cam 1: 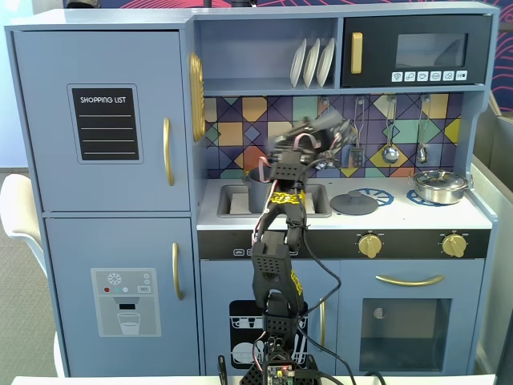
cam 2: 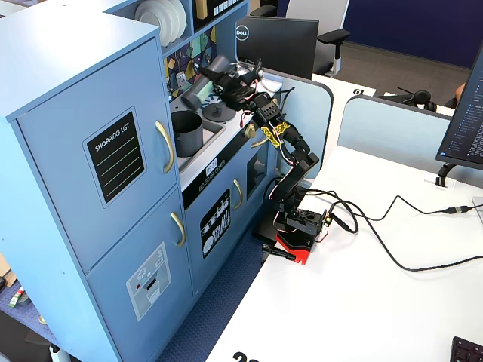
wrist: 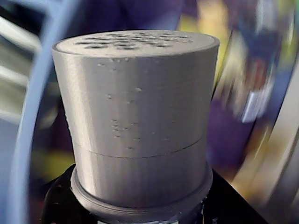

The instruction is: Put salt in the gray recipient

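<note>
The salt (wrist: 135,116) fills the wrist view as a gray cylinder with a holed top, and black jaw parts clasp its base at the bottom edge. My gripper (cam 2: 225,81) is shut on the salt (cam 2: 201,84), which tilts down toward the left above the sink. It is motion-blurred in the front fixed view, where the salt (cam 1: 309,128) hangs in front of the tiled back wall. The gray recipient (cam 2: 186,132) stands in the sink below and left of the shaker's end; it shows as the gray recipient (cam 1: 258,189) behind the arm.
A flat gray lid (cam 1: 354,202) lies on the counter right of the sink. A shiny steel pan (cam 1: 439,186) sits on the far right burner. Utensils (cam 1: 390,132) hang on the back wall, and plates (cam 1: 313,62) stand on the shelf above.
</note>
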